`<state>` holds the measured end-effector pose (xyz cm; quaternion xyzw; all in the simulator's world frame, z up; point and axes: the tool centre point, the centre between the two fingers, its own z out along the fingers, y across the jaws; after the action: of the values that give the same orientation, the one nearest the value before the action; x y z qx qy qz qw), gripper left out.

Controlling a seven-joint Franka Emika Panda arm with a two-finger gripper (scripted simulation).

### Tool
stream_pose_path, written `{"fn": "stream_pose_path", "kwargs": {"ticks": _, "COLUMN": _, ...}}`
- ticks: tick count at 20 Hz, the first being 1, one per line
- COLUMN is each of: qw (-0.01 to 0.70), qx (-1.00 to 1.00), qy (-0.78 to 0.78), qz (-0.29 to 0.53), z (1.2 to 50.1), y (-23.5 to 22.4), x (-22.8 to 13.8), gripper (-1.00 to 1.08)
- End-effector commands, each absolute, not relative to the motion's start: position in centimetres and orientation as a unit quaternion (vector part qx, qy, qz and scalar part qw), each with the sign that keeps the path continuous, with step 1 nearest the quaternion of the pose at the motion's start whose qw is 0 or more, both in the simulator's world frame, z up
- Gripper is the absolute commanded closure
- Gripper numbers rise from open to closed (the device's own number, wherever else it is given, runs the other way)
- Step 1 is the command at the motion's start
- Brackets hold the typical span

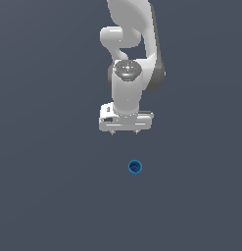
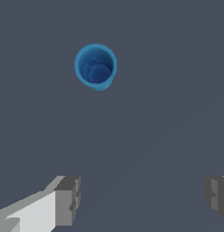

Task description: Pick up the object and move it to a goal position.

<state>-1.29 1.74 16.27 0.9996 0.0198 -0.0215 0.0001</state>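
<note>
A: So, what sort of piece is the object?

B: A small round cup shape, bright blue and smooth, with a thin paler rim. The wrist view looks straight into it: a darker blue hollow, nothing loose inside that I can make out.

A: Where does it sit?

B: Upright on the flat, matte grey worktop, apart from the arm.

A: And the tool?

B: White and blocky, with grey fingertips spread wide, holding nothing. It hangs above the worktop, the cup not between its fingers.
</note>
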Motion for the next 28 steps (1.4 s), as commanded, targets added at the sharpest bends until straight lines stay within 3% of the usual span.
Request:
{"fn": "stream_pose_path", "kwargs": {"ticks": 1, "qw": 0.001, "qx": 0.999, "qy": 0.025, "qz": -0.021, "z": 16.1, "y": 1.9, "x": -0.9, "gripper": -0.92}}
{"fn": "stream_pose_path", "kwargs": {"ticks": 28, "qw": 0.0, "qx": 0.986, "qy": 0.166, "qz": -0.001, "z": 9.4, "y": 6.2, "x": 9.4, "gripper": -0.92}}
